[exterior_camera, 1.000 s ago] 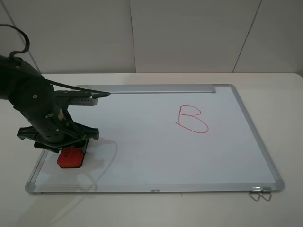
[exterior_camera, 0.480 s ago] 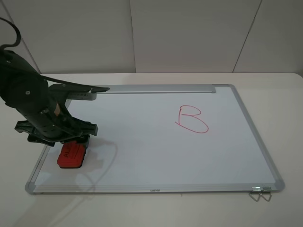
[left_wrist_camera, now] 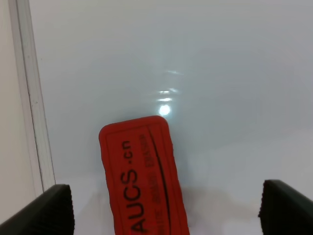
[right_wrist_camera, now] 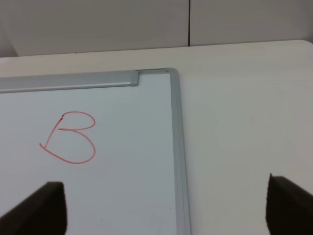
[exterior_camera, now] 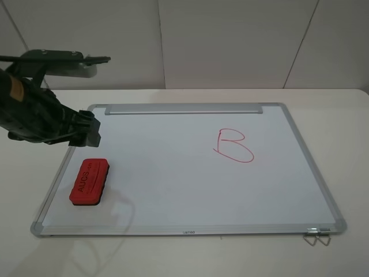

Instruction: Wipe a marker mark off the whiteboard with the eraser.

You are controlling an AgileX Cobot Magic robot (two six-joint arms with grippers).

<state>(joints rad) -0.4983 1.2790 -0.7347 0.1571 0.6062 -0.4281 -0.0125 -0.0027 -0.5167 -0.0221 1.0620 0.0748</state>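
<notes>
The whiteboard point(exterior_camera: 190, 190) lies flat on the table, its silver tray strip point(exterior_camera: 184, 108) along the far edge. The red eraser point(exterior_camera: 89, 182) rests lettering-up on the board near its front left corner, with nothing holding it. My left gripper point(left_wrist_camera: 168, 215) hangs open above it, its dark fingertips point(left_wrist_camera: 54, 210) wide apart on either side of the eraser point(left_wrist_camera: 142, 181). The left arm point(exterior_camera: 46, 115) is raised over the board's left edge. No red "A" shows in any view. My right gripper point(right_wrist_camera: 168, 210) is open and raised, out of the head camera's view, and holds nothing.
A red letter "B" point(exterior_camera: 233, 145) is drawn on the right half of the board and also appears as the "B" point(right_wrist_camera: 71, 137) in the right wrist view. A metal clip point(exterior_camera: 317, 235) sticks out at the board's front right corner. Pale table surrounds the board.
The left arm has lifted off the eraser and drawn back up and to the left. The eraser stays where it was, now fully uncovered.
</notes>
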